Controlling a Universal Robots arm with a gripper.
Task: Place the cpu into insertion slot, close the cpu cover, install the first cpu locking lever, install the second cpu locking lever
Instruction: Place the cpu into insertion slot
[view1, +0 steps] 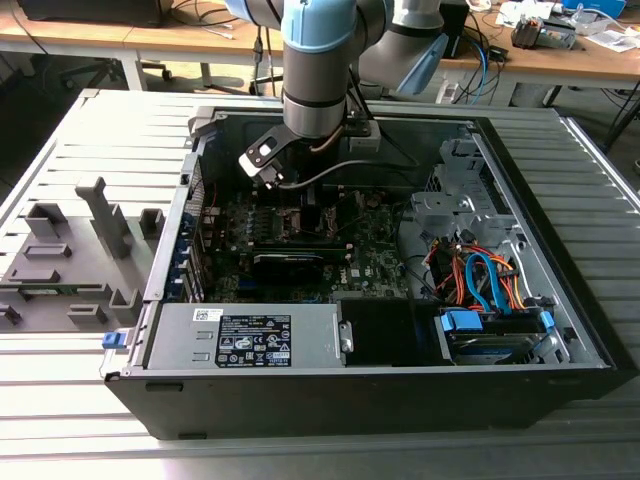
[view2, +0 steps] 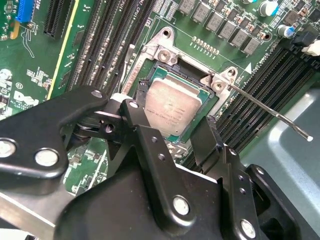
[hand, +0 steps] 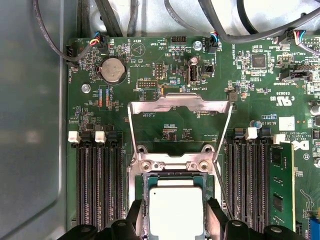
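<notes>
the gripper (hand: 176, 223) hangs low over the motherboard (hand: 125, 127) inside the open computer case (view1: 560, 330), fingers spread, one on each side of the cpu (hand: 176, 206). the cpu lies flat in the insertion slot (hand: 172, 165). the cpu cover (hand: 180, 101) stands swung open.

A black label (view1: 252, 340) crowded with small white print and marks sits on the grey power supply box (view1: 190, 345) — too small to read. White lettering dots the green motherboard (hand: 165, 115) beside its parts; the cpu (view2: 172, 111) carries faint engraving — illegible.
</notes>
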